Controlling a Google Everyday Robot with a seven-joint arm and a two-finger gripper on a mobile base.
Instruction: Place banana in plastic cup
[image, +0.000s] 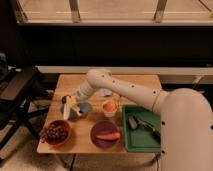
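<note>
My gripper (68, 101) is at the left of the wooden table (145, 82), at the end of the white arm that reaches down from the right. It is open. The small dusty-blue plastic cup (84, 108) stands close beside the gripper's open fingers.
A whitish cup with an orange top (109, 106) stands mid-table. A purple bowl (98, 140) holds an orange carrot-like piece. A red bowl of dark grapes (55, 133) sits front left. A green tray (142, 142) with grey items is at the right. A dark chair (17, 92) stands left of the table.
</note>
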